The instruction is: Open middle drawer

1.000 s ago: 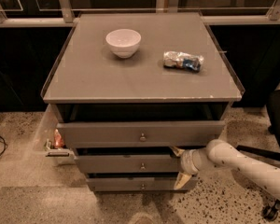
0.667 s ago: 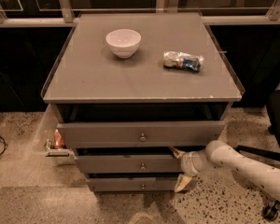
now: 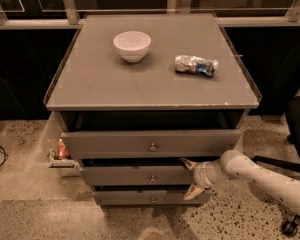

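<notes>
The grey cabinet (image 3: pixel 150 91) has three drawer fronts, each with a small round knob. The middle drawer (image 3: pixel 135 176) is the mid-sized front and stands a little way out, with a dark gap above it. The wider top drawer (image 3: pixel 150 144) is pulled out further. The narrowest bottom drawer (image 3: pixel 150 198) sits below. My gripper (image 3: pixel 190 178) is at the right end of the middle drawer's front. It is open, with one pale finger (image 3: pixel 186 162) above the front's top edge and the other below its bottom edge. The white arm reaches in from the lower right.
A white bowl (image 3: pixel 132 45) and a crumpled snack bag (image 3: pixel 195 65) lie on the cabinet top. A clear side bin with a small orange item (image 3: pixel 61 150) hangs at the cabinet's left. A black chair base (image 3: pixel 290 224) stands at the right. The floor is speckled.
</notes>
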You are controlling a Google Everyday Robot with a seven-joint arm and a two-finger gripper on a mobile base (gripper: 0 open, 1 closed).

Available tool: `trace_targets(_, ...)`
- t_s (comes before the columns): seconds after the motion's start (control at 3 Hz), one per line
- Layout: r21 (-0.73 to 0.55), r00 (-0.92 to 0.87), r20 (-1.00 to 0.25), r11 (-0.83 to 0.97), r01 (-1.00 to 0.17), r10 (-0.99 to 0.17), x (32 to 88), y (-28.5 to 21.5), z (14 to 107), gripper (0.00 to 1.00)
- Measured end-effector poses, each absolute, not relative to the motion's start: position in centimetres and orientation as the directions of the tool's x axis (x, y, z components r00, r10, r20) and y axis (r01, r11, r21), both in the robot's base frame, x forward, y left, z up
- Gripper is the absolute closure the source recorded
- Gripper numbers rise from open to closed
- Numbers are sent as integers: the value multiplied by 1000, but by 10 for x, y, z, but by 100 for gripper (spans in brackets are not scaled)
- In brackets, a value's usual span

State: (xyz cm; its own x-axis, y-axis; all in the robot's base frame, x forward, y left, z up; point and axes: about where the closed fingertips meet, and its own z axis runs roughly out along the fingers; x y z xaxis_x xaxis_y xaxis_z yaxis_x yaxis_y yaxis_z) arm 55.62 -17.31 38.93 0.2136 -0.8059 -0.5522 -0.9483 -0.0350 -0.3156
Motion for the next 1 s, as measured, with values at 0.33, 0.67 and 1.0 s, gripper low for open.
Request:
trace_targets(0.33,-328,272,-552,-94,-940,-788,551,-156,405,42)
trace_targets(0.67,-315,289,-569,-120,-941,-770,519,-161,420,65)
trace_targets(1.0,-312,284,-570,-116,-943,-771,515,-164,420,63)
